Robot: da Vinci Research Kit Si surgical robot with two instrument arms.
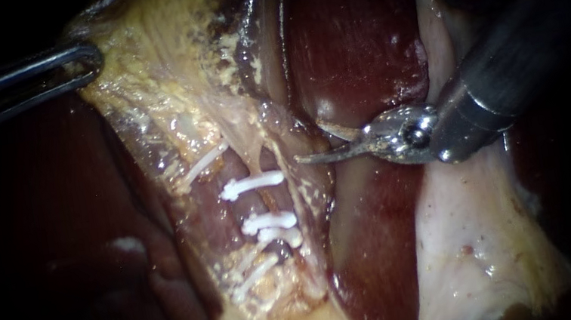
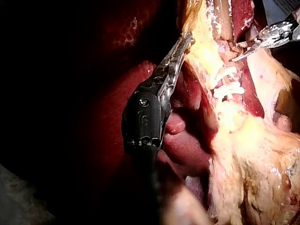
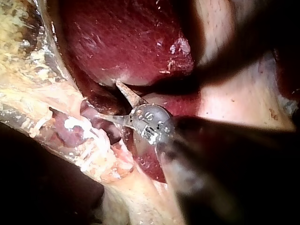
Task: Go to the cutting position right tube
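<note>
The right instrument ends in a curved, two-bladed hand that stands narrowly open with nothing between the blades. The right tube is the thin strand running between white clips. The lower blade tip lies just beside this tube, level with the upper clip and not yet across the bare stretch.

The left instrument, well apart from the tube, has its hand closed on the pale fatty tissue, apparently holding the tube taut.

The main risk is that a blade advanced at this level would meet the clip instead of bare tube and could dislodge it. The upper blade points toward the liver beside the tube and could nick it on a careless swing.
</note>
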